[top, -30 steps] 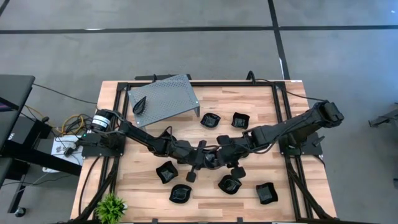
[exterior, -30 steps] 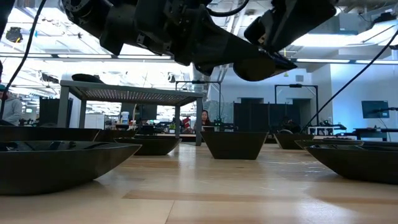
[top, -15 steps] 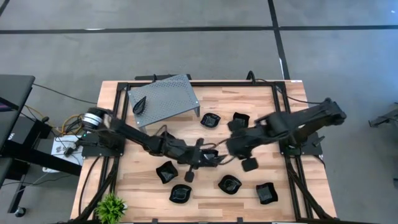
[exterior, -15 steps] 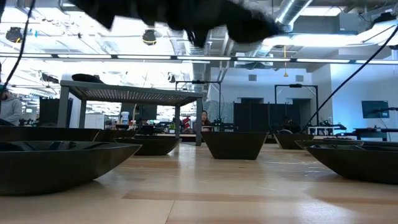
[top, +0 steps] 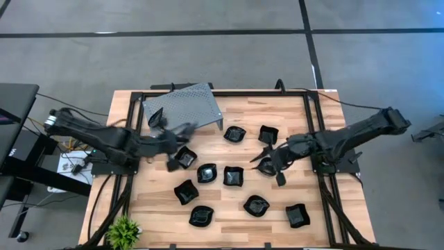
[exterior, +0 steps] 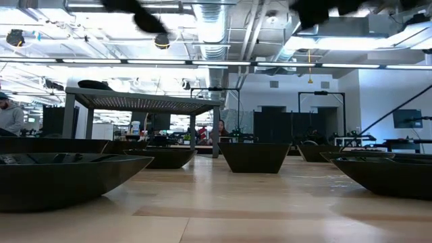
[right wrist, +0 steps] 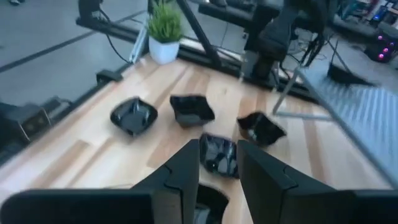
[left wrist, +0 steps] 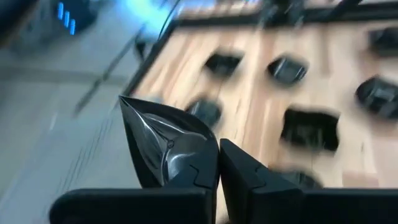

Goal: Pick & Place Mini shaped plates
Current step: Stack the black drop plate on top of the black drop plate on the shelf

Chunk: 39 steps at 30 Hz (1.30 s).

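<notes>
Left end effector (top: pixel 166 132) near the front edge of the grey perforated stand (top: pixel 182 111), over the table's left half. Fingers pressed together on the rim of one glossy black leaf-shaped plate (left wrist: pixel 166 148); the left wrist view shows the plate pinched, pointed tip up, clear of the table (top: pixel 277 111). The high view is smeared here, so plate and fingers are not separable in it.

Right end effector (top: pixel 267 160) on the table's right half, fingers slightly apart, nothing between them in the right wrist view. Its own dark fingers (right wrist: pixel 180 171) frame a squarish dish lying just ahead.

Mini shaped plates (top: pixel 233 176): small, black, shiny, shallow with raised rims; squarish, round and leaf forms. Most lie loose across the middle and near side of the table, well apart from each other. Two sit by the stand's right end. One leaf dish (top: pixel 155 117) rests on top of the stand. Low view shows their dark sloped walls at table height (exterior: pixel 255 156).

Around: potted green plant (top: pixel 123 231) at the near left corner, black frame rails along the table edges, cables off the left side.

Left arm stretches from the left edge, high and long. Right arm reaches in from the right edge, elbow bent.
</notes>
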Motion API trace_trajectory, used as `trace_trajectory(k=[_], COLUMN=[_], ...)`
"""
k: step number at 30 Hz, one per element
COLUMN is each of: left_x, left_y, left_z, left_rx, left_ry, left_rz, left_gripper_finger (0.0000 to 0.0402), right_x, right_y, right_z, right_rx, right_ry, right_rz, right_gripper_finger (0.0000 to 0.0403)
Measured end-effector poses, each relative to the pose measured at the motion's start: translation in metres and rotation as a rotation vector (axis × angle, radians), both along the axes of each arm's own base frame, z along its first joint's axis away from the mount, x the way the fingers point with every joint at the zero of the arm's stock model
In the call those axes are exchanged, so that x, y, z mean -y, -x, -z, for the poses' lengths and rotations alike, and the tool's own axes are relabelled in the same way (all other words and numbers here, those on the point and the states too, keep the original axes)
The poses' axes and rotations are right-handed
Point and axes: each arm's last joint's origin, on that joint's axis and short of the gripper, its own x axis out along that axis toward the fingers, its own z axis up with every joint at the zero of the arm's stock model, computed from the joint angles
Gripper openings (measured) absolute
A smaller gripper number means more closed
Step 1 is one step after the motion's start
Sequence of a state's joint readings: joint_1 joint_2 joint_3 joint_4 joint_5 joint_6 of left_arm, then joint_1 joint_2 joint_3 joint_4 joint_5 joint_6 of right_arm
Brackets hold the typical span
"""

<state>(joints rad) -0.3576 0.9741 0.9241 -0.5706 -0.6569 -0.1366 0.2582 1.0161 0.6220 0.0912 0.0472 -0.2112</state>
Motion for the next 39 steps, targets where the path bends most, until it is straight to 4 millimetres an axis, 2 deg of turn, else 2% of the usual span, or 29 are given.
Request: trace_trajectory(k=[2, 5, 10, 14, 21, 27, 32, 39], left_x=[-0.007, -0.016, -0.028, -0.044, -0.069, -0.076, -0.079, -0.079], left_y=[0.018, 0.036, 0.042, 0.045, 0.059, 0.06, 0.058, 0.058], left_z=[0.003, 0.01, 0.013, 0.016, 0.026, 0.028, 0.031, 0.031], left_rx=[-0.043, -0.1, -0.127, -0.151, -0.326, -0.385, -0.459, -0.526], left_ry=[0.053, 0.026, -0.107, -0.082, 0.002, 0.046, 0.099, 0.034], left_rz=[-0.074, -0.191, -0.337, -0.468, -0.636, -0.646, -0.579, -0.481], left_gripper_finger=[0.001, 0.001, 0.0011, 0.0011, 0.001, 0.001, 0.001, 0.0009], right_x=[0.005, 0.013, 0.021, 0.021, 0.021, 0.021, 0.021, 0.021], right_y=[0.001, 0.0, -0.002, -0.002, -0.002, -0.002, -0.002, -0.002], right_z=[0.016, 0.02, 0.012, 0.012, 0.013, 0.013, 0.012, 0.012], right_rx=[0.002, 0.0, 0.032, 0.031, 0.031, 0.031, 0.033, 0.041], right_ry=[-0.002, -0.014, -0.042, -0.042, -0.042, -0.042, -0.037, -0.026], right_rz=[0.019, 0.064, 0.108, 0.108, 0.107, 0.108, 0.106, 0.102], right_gripper_finger=[0.0103, 0.0103, 0.0103, 0.0103, 0.0103, 0.0103, 0.0103, 0.0103])
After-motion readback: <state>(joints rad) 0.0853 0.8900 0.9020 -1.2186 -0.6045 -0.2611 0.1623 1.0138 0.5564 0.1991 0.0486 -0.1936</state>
